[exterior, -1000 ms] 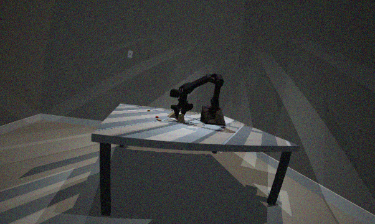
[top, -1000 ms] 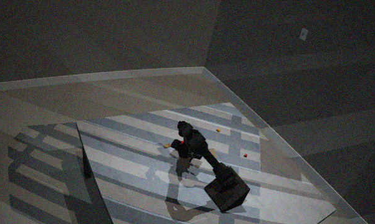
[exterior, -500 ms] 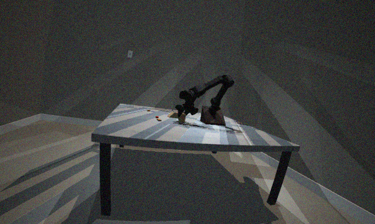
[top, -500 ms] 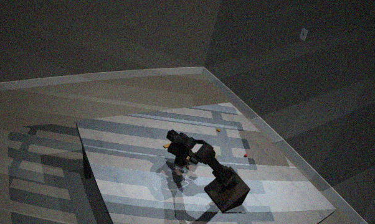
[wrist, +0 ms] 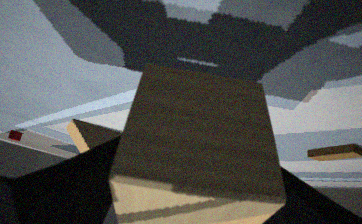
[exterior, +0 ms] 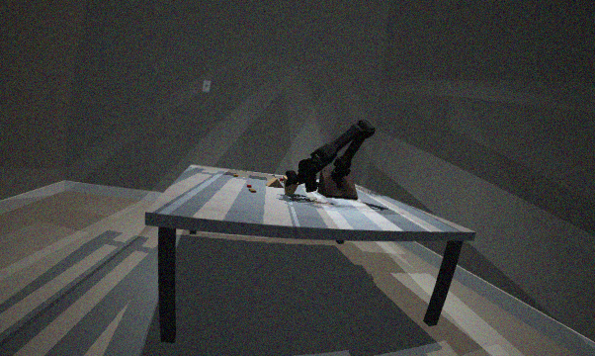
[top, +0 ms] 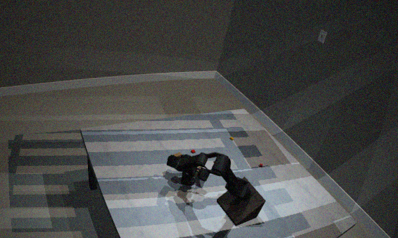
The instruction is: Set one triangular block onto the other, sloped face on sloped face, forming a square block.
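My gripper (exterior: 291, 186) (wrist: 194, 155) is shut on a tan triangular block (wrist: 197, 130), which fills the middle of the wrist view. One broad face is in shade and a lower face is lit. The block appears to be just above the table, but the exact gap cannot be told. The other triangular block (exterior: 275, 183) (wrist: 99, 135) stands on the table; in the wrist view it is beyond the left finger and partly hidden by it. The two blocks are apart. In the top view the dark arm hides most of both blocks.
A flat orange-tan piece (top: 177, 155) (wrist: 336, 152) lies on the table (top: 126, 143) (exterior: 248, 198). A small red piece (top: 193, 151) lies near it. Another red piece (top: 260, 165) and a small yellow one (top: 231, 138) lie farther off. Striped shadows make edges hard to read.
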